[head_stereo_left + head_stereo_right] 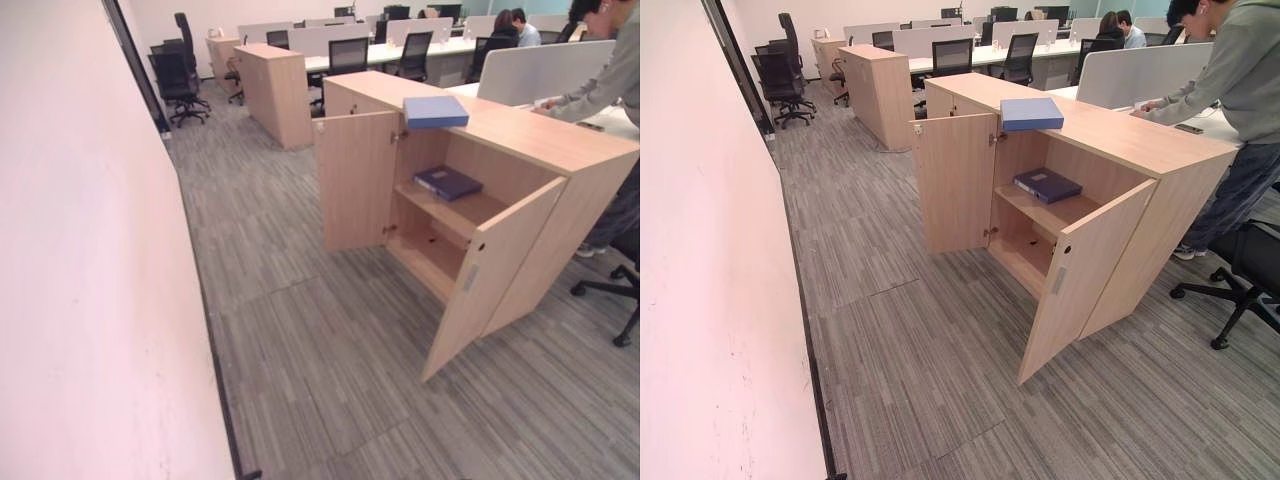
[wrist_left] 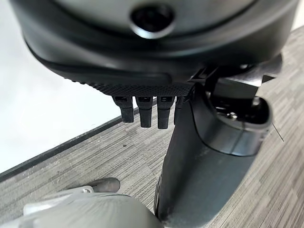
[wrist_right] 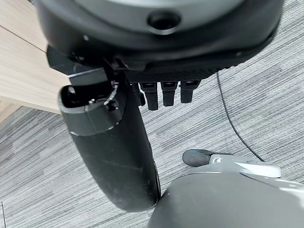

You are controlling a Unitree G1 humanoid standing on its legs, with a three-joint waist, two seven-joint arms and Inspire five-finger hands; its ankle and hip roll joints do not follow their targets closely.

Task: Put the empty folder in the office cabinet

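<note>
On cabinet [image 1: 560, 140] top: flat light-blue folder [image 1: 436, 110], closed, overhanging edge.

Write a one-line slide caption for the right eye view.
Open office cabinet with a dark blue folder on its shelf, a lighter blue folder on top.

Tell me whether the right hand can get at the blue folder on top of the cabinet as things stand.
Probably not yet. The right hand hangs low over the carpet, holding nothing, and the blue folder lies on the cabinet top across open floor. Nothing blocks the way, though the open door juts out just below; the robot likely must step closer.
</note>
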